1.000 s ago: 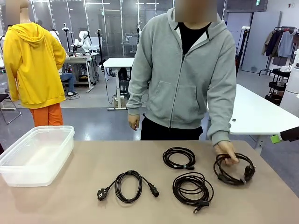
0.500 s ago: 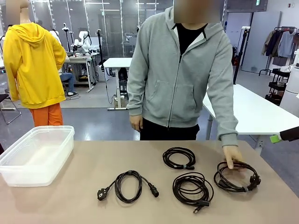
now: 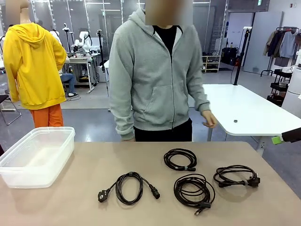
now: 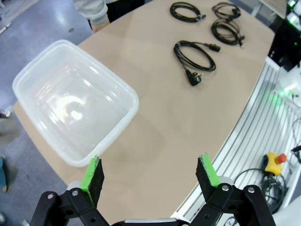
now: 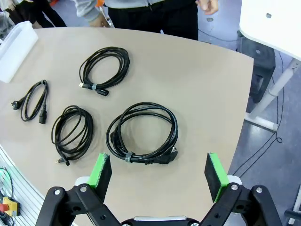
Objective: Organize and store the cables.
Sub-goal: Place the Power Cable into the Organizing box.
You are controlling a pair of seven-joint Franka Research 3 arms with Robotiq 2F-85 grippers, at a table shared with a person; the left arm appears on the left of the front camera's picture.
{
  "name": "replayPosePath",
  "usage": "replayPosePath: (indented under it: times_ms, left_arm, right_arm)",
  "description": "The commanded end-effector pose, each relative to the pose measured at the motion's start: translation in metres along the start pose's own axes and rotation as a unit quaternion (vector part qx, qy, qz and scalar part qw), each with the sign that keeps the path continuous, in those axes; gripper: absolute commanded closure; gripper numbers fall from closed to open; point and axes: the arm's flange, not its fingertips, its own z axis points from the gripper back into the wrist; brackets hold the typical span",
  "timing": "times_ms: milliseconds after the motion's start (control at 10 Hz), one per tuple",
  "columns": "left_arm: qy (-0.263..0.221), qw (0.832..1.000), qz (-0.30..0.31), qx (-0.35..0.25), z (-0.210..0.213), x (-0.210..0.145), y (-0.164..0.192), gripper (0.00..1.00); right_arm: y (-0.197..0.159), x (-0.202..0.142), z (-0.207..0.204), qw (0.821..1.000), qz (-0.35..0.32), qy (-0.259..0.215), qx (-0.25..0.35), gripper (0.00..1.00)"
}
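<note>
Bin cut off; far cable plugs indistinct.

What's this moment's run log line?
cables: four coils on table | bin: left end | left gripper: open | right gripper: open | person: hands off

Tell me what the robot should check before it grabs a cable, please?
1. The black, green-padded left gripper open: ok.
2. The matching right gripper open: ok.
3. The clear plastic box empty: ok.
4. The black tied cable coil in front of the right gripper lies free on the beige table: ok.
5. The person's hand away from it: ok.
</note>
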Motion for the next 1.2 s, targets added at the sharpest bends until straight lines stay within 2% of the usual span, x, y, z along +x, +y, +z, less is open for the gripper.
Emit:
replayPosePath:
  times_ms: [0,100,300,500,700,800,900,1100]
  left_arm:
    - [0.061,0.995,-0.080,-0.017,-0.039,0.050,-0.021,0.00]
    - [0.090,0.987,-0.128,-0.033,-0.072,0.087,-0.034,0.00]
    - [0.122,0.973,-0.186,-0.054,-0.132,0.148,-0.062,0.00]
    - [0.176,0.956,-0.231,-0.053,-0.184,0.183,-0.100,0.00]
    - [0.225,0.946,-0.235,0.000,-0.225,0.193,-0.129,0.00]
    - [0.218,0.948,-0.233,-0.009,-0.232,0.193,-0.133,0.00]
    - [0.195,0.950,-0.242,-0.042,-0.221,0.190,-0.131,0.00]
    - [0.195,0.950,-0.242,-0.042,-0.221,0.190,-0.131,0.00]
  right_arm:
    - [0.000,0.000,0.002,1.000,-0.001,0.005,-0.003,0.00]
    - [0.000,0.000,0.002,1.000,-0.001,0.005,-0.003,0.00]
    - [0.000,0.000,0.002,1.000,-0.001,0.005,-0.003,0.00]
    - [0.000,0.000,0.002,1.000,-0.001,0.005,-0.003,0.00]
    - [0.000,0.000,0.002,1.000,-0.001,0.005,-0.003,0.00]
    - [0.000,0.000,0.002,1.000,-0.001,0.005,-0.003,0.00]
    - [0.000,0.000,0.002,1.000,-0.001,0.005,-0.003,0.00]
    - [0.000,0.000,0.002,1.000,-0.001,0.005,-0.003,0.00]
